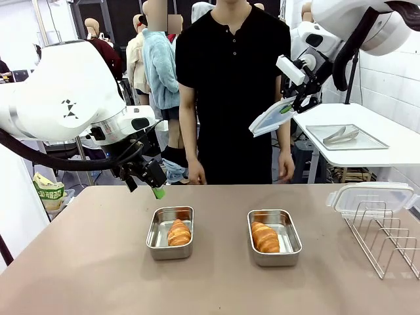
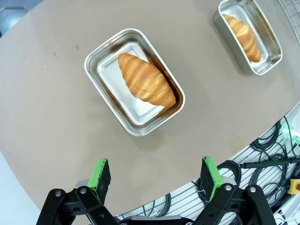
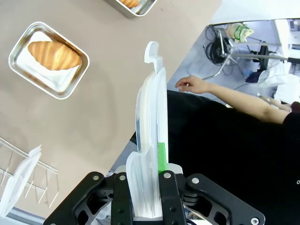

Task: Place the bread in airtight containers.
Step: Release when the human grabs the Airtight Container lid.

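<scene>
A brown worktop [image 1: 98, 262] carries two open steel tins. The left tin [image 1: 160, 241] holds a croissant [image 1: 178, 233]. To its right, set apart, the right tin [image 1: 289, 240] holds a second croissant [image 1: 265, 237]. Above and left of the left tin, the left jaws hang parted and empty. High up, well right of the left tin, the right jaws pinch a tilted clear lid [image 1: 269, 119]. Behind the left tin stands a person in black [image 1: 233, 92], hands down. Far to its right, a wire rack [image 1: 387, 239] bears a second lid [image 1: 371, 195].
</scene>
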You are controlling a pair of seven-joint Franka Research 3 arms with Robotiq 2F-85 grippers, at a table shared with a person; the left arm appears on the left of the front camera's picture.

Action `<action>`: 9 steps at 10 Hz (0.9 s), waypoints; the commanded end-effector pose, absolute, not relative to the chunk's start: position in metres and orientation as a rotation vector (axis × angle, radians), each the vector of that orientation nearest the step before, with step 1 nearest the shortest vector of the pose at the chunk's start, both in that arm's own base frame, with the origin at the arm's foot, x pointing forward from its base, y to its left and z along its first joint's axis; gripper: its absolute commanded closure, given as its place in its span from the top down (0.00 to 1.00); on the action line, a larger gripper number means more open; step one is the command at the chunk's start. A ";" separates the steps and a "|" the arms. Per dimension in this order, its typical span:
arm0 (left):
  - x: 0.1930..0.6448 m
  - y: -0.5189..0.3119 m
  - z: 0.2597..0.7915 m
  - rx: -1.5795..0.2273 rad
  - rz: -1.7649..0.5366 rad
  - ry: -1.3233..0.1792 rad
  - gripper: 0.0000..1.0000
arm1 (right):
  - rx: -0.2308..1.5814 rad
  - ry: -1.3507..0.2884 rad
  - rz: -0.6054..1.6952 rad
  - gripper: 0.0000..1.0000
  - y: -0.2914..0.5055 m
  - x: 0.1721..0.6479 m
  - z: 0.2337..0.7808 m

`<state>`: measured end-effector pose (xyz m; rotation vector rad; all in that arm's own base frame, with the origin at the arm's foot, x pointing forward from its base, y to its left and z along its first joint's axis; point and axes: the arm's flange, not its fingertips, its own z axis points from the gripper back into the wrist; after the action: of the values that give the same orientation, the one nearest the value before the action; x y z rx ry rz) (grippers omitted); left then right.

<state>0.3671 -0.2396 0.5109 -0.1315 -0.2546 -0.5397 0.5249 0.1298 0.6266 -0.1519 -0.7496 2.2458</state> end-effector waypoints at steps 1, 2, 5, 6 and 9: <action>0.368 -0.239 0.511 -0.134 -0.539 -0.256 1.00 | -0.146 -0.755 2.250 0.00 0.129 0.524 0.625; 0.368 -0.239 0.511 -0.134 -0.539 -0.256 1.00 | -0.146 -0.755 2.250 0.00 0.129 0.524 0.625; 0.368 -0.239 0.511 -0.134 -0.539 -0.256 1.00 | -0.146 -0.755 2.250 0.00 0.129 0.524 0.625; 0.368 -0.239 0.511 -0.134 -0.539 -0.256 1.00 | -0.146 -0.755 2.250 0.00 0.129 0.524 0.625; 0.368 -0.239 0.511 -0.134 -0.539 -0.256 1.00 | -0.146 -0.755 2.250 0.00 0.129 0.524 0.625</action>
<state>0.3671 -0.2396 0.5109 -0.1315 -0.2546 -0.5397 0.5250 0.1295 0.6266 -0.1519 -0.7488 2.2455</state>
